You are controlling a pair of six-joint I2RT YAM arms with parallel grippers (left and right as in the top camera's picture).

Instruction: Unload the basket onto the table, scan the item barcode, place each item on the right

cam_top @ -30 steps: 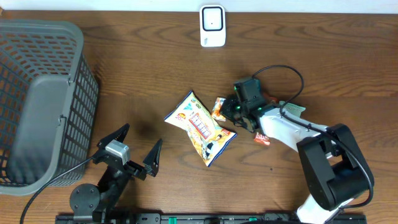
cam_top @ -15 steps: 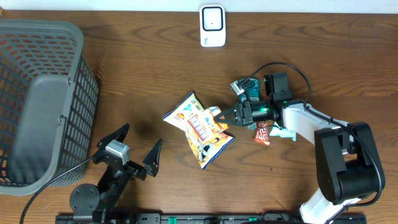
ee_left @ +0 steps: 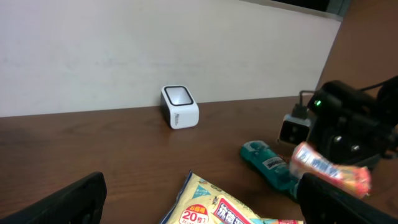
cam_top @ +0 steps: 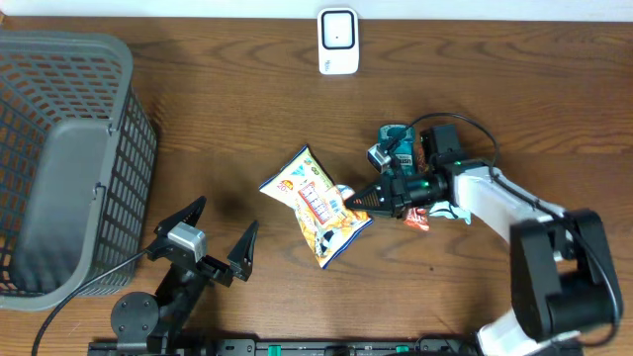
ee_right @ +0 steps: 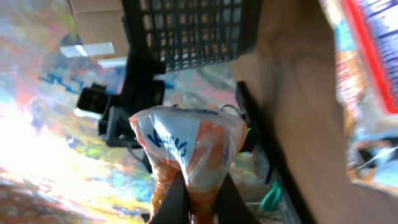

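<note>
The carry to the scanner (cam_top: 337, 42) is being judged in hand. A packet (ee_right: 186, 143) is being gripped by the right pincer (cam_top: 348, 200), just above the bag (cam_top: 315, 203) on the counter (cam_top: 198, 119). The left pincer (cam_top: 229, 215) is being held wide, empty. Next, a swing toward the far edge is being called for, with the barcode (unseen here) facing the scanner. The packet's long axis is being carried along the pincer, free end leftward.

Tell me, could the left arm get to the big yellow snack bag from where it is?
Probably yes. The left end effector is open, with only bare table between it and the yellow snack bag. The right end effector, shut on a small orange packet, is over the bag's right edge only.
</note>
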